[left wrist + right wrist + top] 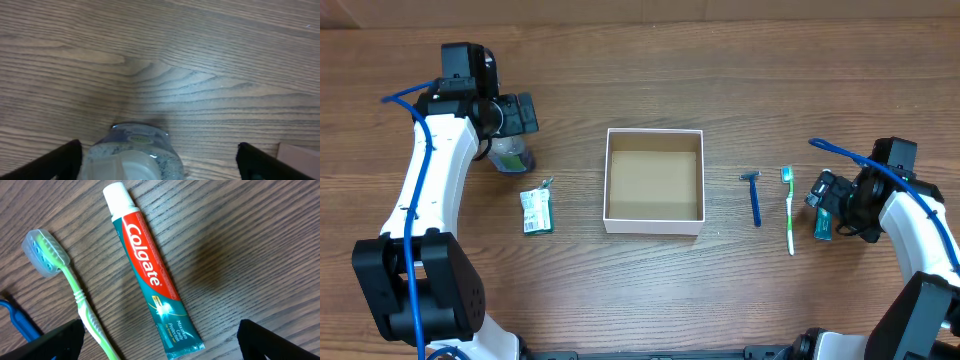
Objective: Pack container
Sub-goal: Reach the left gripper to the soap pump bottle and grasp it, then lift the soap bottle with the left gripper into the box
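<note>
Since the small square box with white walls and brown cardboard floor (653,226) lies empty in the middle of the wooden table (740,60), it should be light and slide easily. I would pinch one thin wall. The left gripper (159,162) and the right gripper (160,342) both stand wide open.

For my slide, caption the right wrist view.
Open fingers above a toothpaste tube beside a green toothbrush on the table.
</note>
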Motion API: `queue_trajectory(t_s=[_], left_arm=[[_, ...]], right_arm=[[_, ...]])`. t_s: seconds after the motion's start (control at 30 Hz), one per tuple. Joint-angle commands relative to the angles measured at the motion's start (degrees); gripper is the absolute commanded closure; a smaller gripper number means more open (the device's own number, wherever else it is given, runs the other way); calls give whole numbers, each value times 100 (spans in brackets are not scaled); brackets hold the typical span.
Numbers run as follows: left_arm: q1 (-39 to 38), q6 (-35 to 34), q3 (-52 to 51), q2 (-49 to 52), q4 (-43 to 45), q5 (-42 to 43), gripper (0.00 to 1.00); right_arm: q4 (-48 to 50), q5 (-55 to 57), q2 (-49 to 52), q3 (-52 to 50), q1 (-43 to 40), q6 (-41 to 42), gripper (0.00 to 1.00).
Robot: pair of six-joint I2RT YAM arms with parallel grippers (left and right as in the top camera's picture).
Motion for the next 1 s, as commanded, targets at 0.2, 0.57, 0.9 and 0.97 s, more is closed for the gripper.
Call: queue_trajectory(t_s=[0.2, 0.57, 0.9, 0.97], left_arm=[[37, -83, 96, 39, 17, -22, 44], [35, -83, 96, -13, -68, -743, 61], [20, -87, 98, -551, -68, -732, 71], [20, -87, 98, -654, -68, -680, 72]], right_arm=[[17, 4, -11, 107, 26, 20, 0], [17, 2, -11, 107, 26, 20, 0], [17, 4, -11, 107, 26, 20, 0], [17, 4, -11, 107, 26, 20, 0]])
